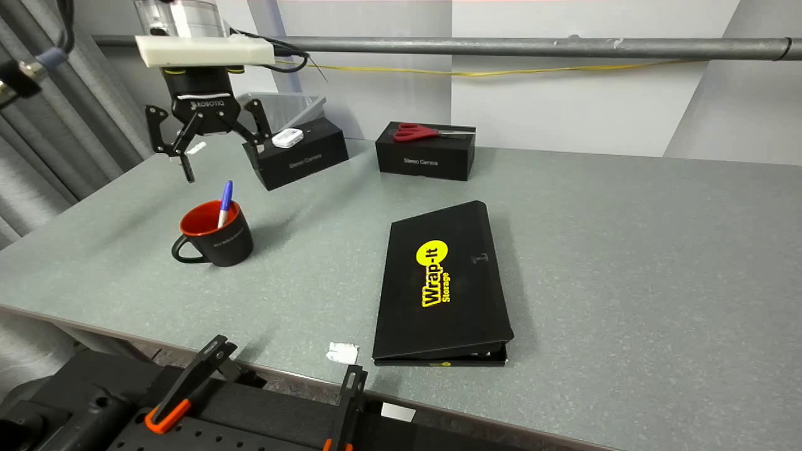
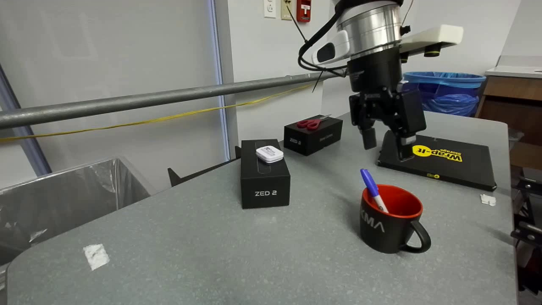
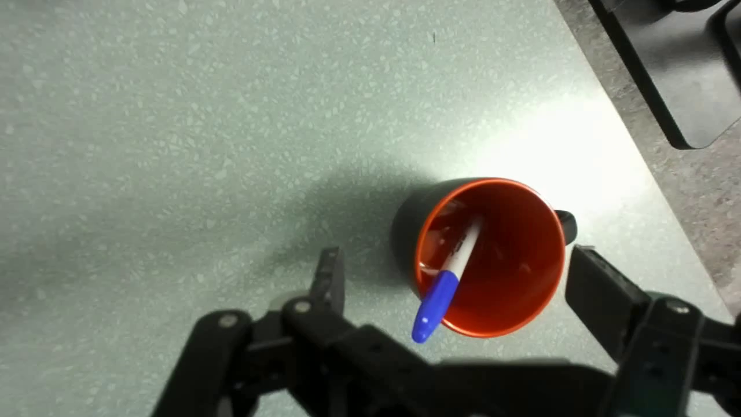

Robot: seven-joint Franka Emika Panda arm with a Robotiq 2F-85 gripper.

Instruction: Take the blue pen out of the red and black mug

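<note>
The mug is black outside with a red inside and a black handle. It stands upright on the table in both exterior views (image 1: 229, 249) (image 2: 383, 235) and in the wrist view (image 3: 521, 272). The blue pen has a blue cap and a white barrel. It leans inside the mug, cap up and past the rim, in both exterior views (image 1: 227, 194) (image 2: 370, 182) and in the wrist view (image 3: 435, 306). Its lower end is hidden in exterior views. My gripper (image 1: 222, 170) (image 2: 388, 149) (image 3: 455, 260) is open and empty above the mug, touching neither mug nor pen.
A black box (image 1: 307, 161) bears a white tin (image 1: 288, 138). Another black box (image 1: 426, 161) bears red scissors (image 1: 413, 131). A flat black Wrap-It box (image 1: 401, 300) lies on the grey table (image 1: 626, 282). A metal pipe (image 1: 532, 46) runs along the back.
</note>
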